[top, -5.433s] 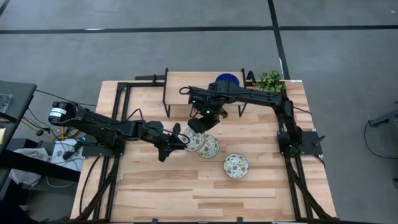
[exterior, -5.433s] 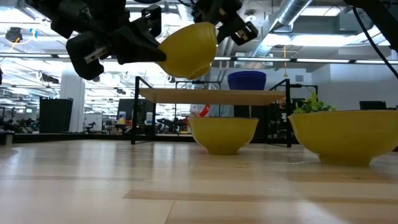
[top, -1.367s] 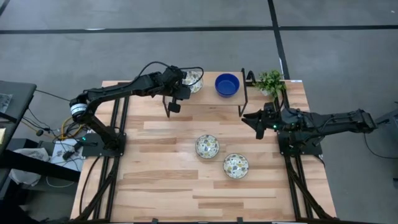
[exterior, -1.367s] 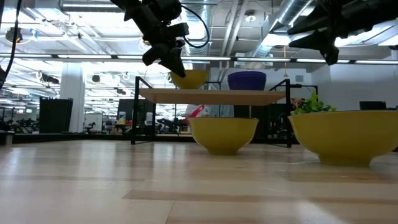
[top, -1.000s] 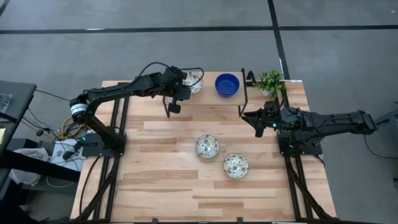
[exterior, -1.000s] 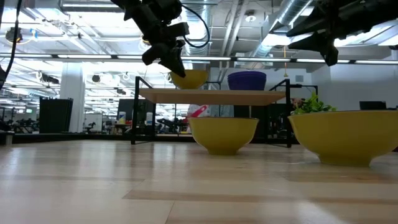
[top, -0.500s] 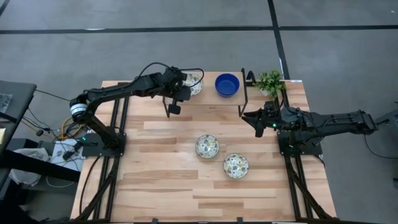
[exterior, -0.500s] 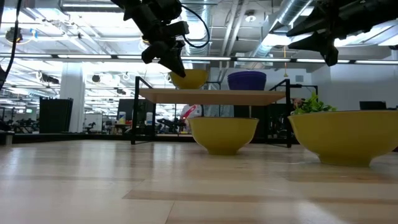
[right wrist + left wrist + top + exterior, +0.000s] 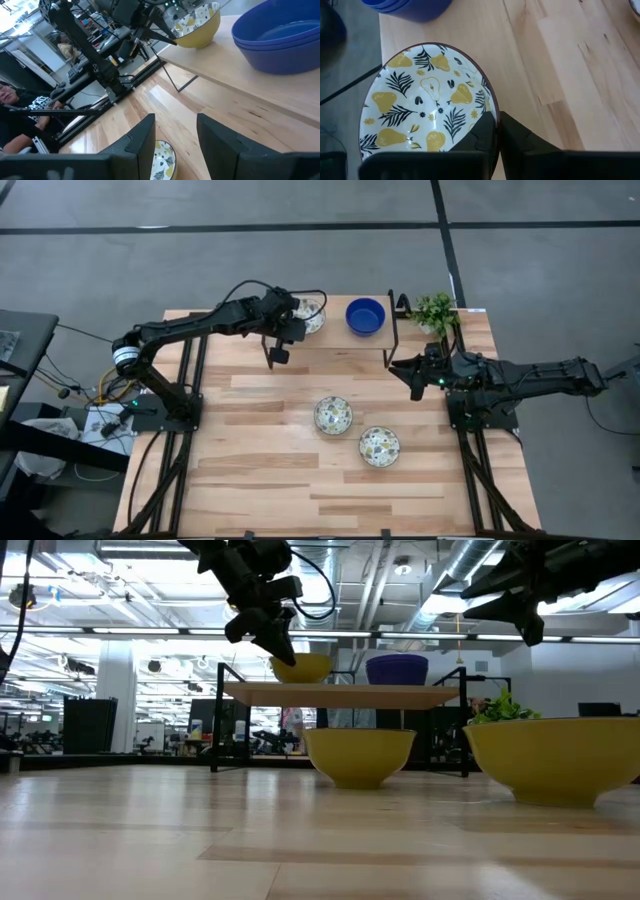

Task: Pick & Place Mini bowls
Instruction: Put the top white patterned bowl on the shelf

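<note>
Pear-patterned bowl on the shelf
Left gripper pinches the pear-patterned bowl's rim atop the raised shelf; right gripper hovers open.

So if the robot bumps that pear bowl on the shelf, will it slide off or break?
Probably slide: the pear bowl looks glossy and the shelf is smooth wood. It seems hard, like ceramic, so a fall might chip it. The left hand pinches its rim, which likely steadies it.

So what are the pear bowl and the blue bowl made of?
The pear bowl looks like glazed ceramic: its printed inside shines smoothly. The blue bowl is glossy too, so ceramic or hard plastic; I can't tell which. The shelf under both shows wood grain.
</note>
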Available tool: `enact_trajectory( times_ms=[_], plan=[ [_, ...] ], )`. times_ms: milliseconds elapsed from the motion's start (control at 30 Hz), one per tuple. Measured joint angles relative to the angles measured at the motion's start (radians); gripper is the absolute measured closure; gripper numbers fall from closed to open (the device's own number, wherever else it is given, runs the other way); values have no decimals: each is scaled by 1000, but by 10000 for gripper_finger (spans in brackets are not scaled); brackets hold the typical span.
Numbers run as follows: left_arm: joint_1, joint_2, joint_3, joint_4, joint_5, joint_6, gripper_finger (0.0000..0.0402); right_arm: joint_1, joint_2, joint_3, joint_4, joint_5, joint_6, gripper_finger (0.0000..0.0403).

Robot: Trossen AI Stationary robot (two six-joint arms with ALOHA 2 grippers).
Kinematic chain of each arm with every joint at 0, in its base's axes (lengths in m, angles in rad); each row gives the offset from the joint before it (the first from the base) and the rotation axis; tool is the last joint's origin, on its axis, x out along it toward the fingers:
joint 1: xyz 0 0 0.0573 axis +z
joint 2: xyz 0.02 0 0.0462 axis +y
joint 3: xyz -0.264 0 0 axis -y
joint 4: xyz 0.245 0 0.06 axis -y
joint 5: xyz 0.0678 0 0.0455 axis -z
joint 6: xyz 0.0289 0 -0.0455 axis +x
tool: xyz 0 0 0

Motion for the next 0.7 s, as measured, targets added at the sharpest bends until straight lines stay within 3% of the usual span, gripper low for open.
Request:
enact_trajectory(
  times_ms=[700],
  plan=[
    [0,0,0,10,-5,-7,350,0,0,0,0,-1,0,269]
  ],
)
